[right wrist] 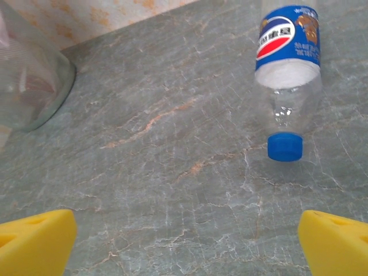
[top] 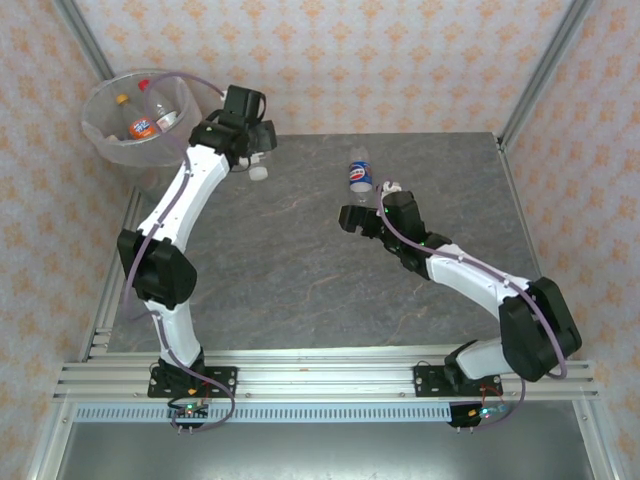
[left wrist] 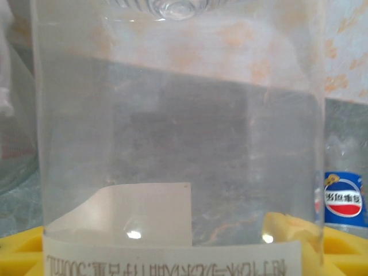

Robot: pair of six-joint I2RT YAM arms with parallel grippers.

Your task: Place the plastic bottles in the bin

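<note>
Grey marbled tabletop (top: 300,270), orange-patterned wallpaper behind, metal frame posts at corners. Round translucent grey-white bin (top: 100,135) w/ thin clear liner at far-left corner, holding orange-labelled plastic bottle (top: 141,126) plus red-capped clear bottle (top: 166,112) just beside it.

Just right of bin rim: left gripper (top: 252,152), jaws clamped on clear plastic bottle w/ white label (left wrist: 172,144). Close up on left wrist cam: bottle betw. yellow pads (left wrist: 23,250), printed label at bottom of frame, text upside down, rounded base at top.

Blue-labelled plastic bottle (top: 360,172) lying on its side on far half of table, right of centre, well apart from bin. Blue cap (right wrist: 285,146) pointing toward right wrist cam. Same bottle also at right edge of left wrist view, behind held one.

Right gripper (top: 365,215) just on near side of blue-labelled bottle, not touching it. Jaws spread wide, bare tabletop betw. yellow fingertips (right wrist: 34,238).

White arms w/ black joints, bases bolted to slotted rail (top: 320,380) at near edge.
</note>
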